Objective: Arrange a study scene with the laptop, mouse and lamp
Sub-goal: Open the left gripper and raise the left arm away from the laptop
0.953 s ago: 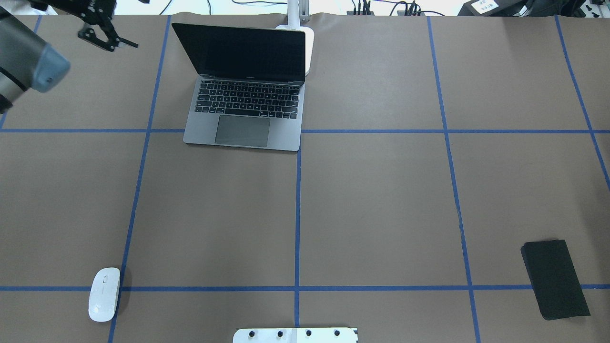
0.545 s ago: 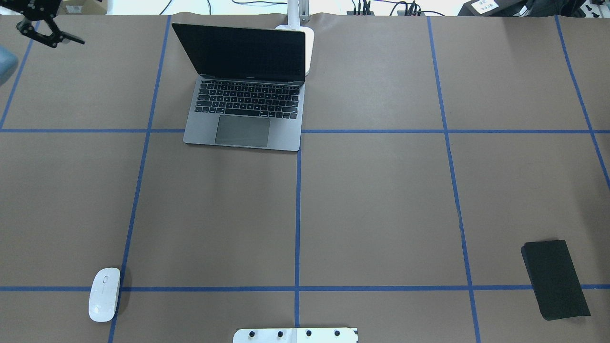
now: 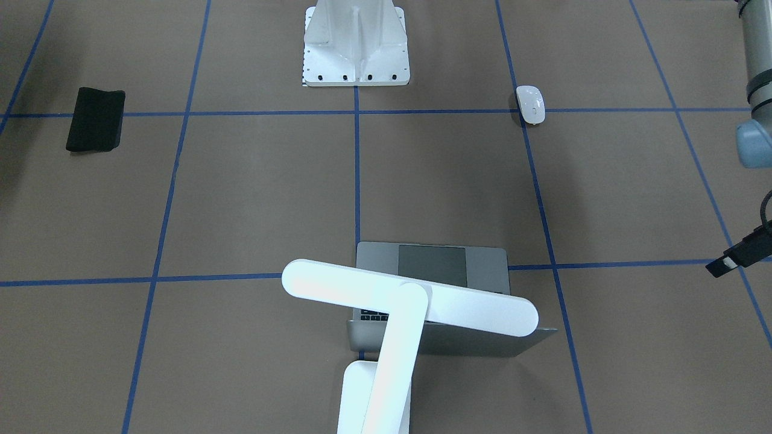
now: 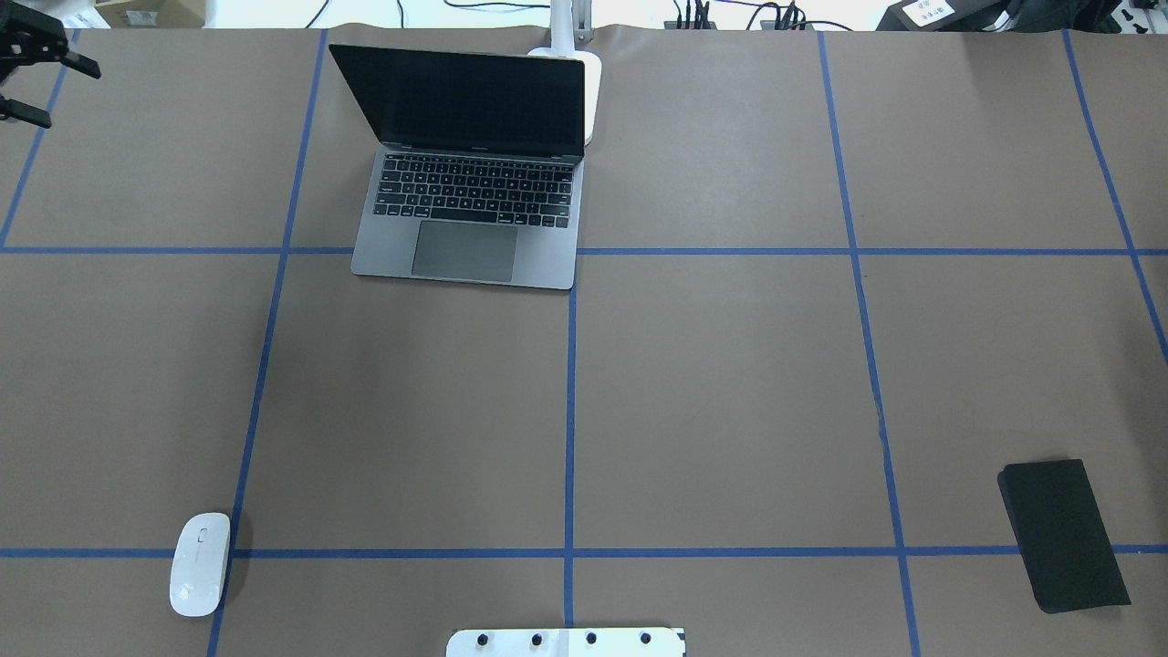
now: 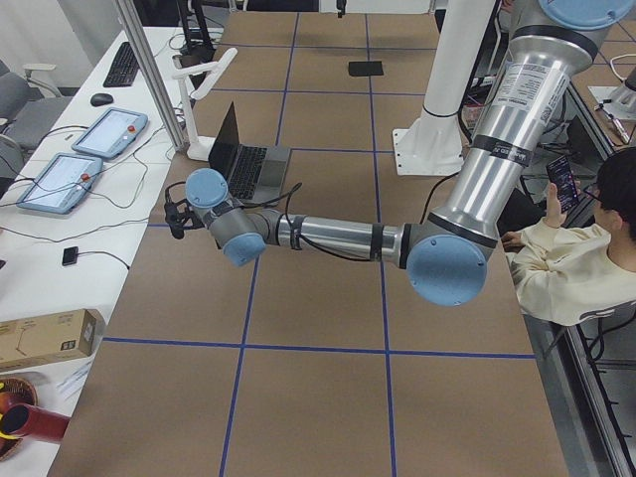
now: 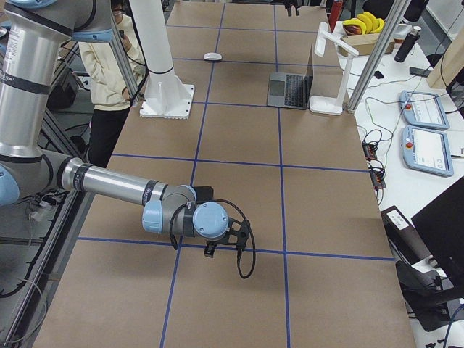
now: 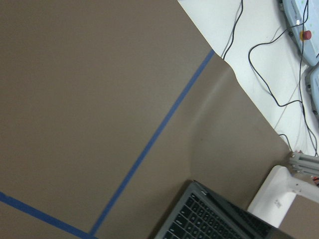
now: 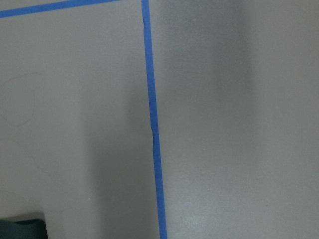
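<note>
Since the slim grey metal laptop (image 4: 467, 214) with black keys stands open and the white desk lamp (image 3: 416, 304) with its long round-ended bar head rises just behind the screen, the small glossy white oval mouse (image 4: 199, 564) looks like the piece left to place. It lies flat on the brown table covering (image 4: 730, 383), across a blue tape line (image 4: 383, 553). That puts it well apart from the left pincer (image 4: 68, 93) and back toward the robot's base from it. The laptop sits to that pincer's right, nearer than the mouse.

The left pincer hovers over the table's far left corner, its two black fingers spread with nothing between them. The right pincer (image 6: 235, 235) shows only from the side camera, low over the table covering and far from all three things; it is spread.

The mouse is probably light and rigid, but its shell is smooth and domed, so fingers could slide up and off. A sensible hold is across the narrow width at mid-length, low against the side edges, with a gentle squeeze.
</note>
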`<state>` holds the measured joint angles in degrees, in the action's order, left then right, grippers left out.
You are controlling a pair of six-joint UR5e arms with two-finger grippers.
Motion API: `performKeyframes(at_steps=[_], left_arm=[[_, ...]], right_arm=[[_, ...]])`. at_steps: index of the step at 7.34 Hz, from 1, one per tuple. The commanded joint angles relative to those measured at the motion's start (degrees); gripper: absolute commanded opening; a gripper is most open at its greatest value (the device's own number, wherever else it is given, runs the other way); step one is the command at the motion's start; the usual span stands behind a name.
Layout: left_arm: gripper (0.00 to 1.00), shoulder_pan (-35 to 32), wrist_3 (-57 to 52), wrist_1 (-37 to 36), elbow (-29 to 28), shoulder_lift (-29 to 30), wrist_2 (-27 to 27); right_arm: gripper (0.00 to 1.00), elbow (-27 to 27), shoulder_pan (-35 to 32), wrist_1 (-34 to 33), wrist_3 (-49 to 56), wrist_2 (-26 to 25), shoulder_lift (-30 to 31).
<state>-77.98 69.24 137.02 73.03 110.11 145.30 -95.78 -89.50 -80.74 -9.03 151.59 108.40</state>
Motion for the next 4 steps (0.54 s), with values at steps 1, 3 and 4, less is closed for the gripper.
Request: performKeyframes(at_steps=[1, 3, 4], left_arm=[[1.00, -3.7, -12.2, -1.6, 0.1, -2.5, 0.4], [1.00, -5.3, -18.7, -1.6, 0.1, -3.9, 0.6], [1.00, -5.3, -18.9, -1.5, 0.3, -4.0, 0.8]], right_arm=[[1.00, 1.7, 4.6, 0.1, -1.3, 7.0, 0.6], [0.98, 2.0, 12.5, 0.1, -1.6, 12.9, 0.9], [0.98, 2.0, 16.1, 0.1, -1.5, 14.0, 0.9]])
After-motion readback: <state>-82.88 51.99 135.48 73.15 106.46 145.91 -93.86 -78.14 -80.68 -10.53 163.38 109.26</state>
